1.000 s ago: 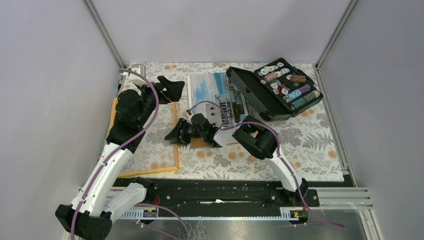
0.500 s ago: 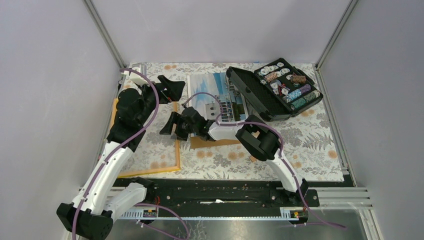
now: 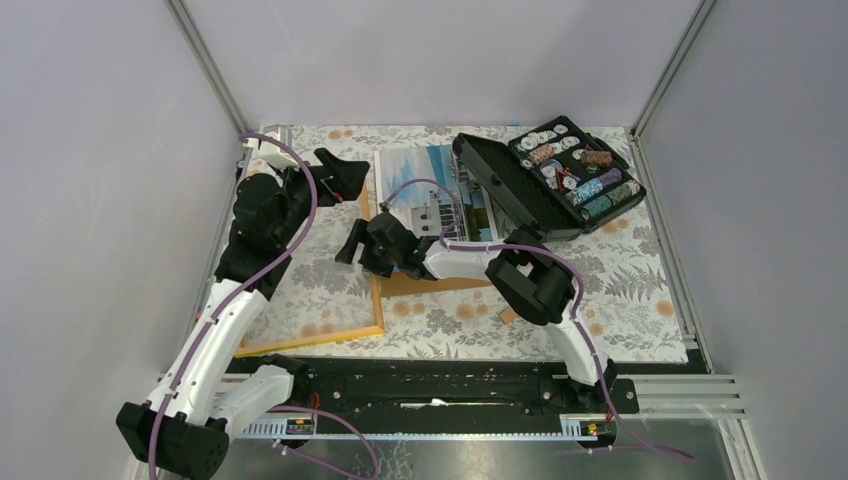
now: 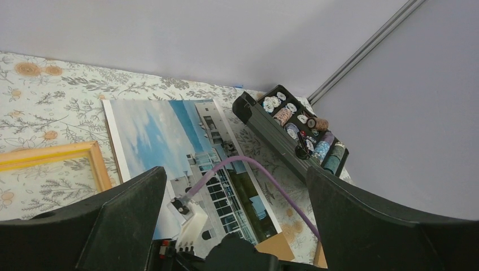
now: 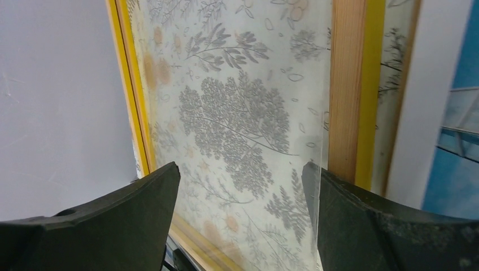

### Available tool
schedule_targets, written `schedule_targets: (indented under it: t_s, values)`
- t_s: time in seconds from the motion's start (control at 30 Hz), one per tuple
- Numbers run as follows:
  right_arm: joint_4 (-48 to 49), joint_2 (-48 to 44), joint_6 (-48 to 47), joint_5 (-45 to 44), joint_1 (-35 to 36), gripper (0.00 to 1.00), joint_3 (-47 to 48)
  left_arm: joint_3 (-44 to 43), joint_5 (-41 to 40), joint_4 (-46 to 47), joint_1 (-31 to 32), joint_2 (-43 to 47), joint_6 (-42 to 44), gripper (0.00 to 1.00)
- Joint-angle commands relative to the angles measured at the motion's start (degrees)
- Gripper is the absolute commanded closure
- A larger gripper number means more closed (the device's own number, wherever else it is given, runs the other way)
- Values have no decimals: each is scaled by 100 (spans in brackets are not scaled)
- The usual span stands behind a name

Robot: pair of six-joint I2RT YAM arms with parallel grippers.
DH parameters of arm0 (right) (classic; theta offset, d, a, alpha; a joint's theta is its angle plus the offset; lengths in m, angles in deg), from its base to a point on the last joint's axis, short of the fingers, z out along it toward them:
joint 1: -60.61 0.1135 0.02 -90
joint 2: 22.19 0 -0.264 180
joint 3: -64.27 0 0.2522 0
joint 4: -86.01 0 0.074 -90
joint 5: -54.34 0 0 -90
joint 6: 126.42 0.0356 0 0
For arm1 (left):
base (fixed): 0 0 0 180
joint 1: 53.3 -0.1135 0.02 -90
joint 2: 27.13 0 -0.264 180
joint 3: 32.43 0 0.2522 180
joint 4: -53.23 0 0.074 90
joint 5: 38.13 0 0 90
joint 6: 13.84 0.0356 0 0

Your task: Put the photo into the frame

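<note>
Between the spread jaws of the right gripper (image 5: 240,186) we find only a clear sheet: its two fingers stand wide apart above the floral tablecloth (image 5: 243,113), which shows through the opening of the frame (image 5: 347,84). Just past the frame's wooden rail lies the white margin of the photo (image 5: 452,130), face up on the table and outside the frame. We cannot tell whether the two touch.

Farther out, the left gripper (image 3: 345,175) hangs over the far end of the frame, jaws equally wide but empty.

We judge the loading step not yet begun: the frame lies flat and ready, and the print waits beside it. The next move calls for catching a thin sheet by one edge, so a finger must get under the paper without creasing it. The print must then be lifted over the rail and laid square inside.

Only the overhead view shows the whole layout, with the brown backing board (image 3: 450,284) under the right arm and the open case of chips (image 3: 560,185) beyond the photo. Our left wrist view alone gives the print's full picture of a building under blue sky. Only the right wrist view shows the rail close up.
</note>
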Motion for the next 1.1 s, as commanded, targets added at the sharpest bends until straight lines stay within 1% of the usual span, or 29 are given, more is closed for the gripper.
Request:
schedule_targets:
  t_s: [0.0,0.1,0.27,0.37,0.47,0.6,0.73,0.9,1.07]
  values:
    - [-327,-109,-507,-162,-120,14,-664,-172,188,281,-25,-40,-78,1]
    - [18,-67,-587,307,-160,19,-512,-173,214,280,-27,-82,-110,1]
    - [609,-16,-703,691,-169,30,-399,-174,245,278,-25,-156,-69,1]
    - [874,123,-767,889,-193,40,-284,-155,186,276,-26,-133,-35,1]
    - [1436,246,-830,1234,-238,44,-303,-163,223,278,-25,-175,-50,1]
    - [2345,340,-811,1600,-291,46,-555,-196,343,278,-22,-297,-90,1]
    - [3113,466,-535,1792,-418,59,-883,-214,425,279,-25,-386,-120,1]
    - [3826,441,-284,1928,-601,73,-1343,-219,492,279,-43,-465,-166,1]
    - [4402,527,-283,2096,-602,86,-1445,-197,407,281,-44,-532,-106,1]
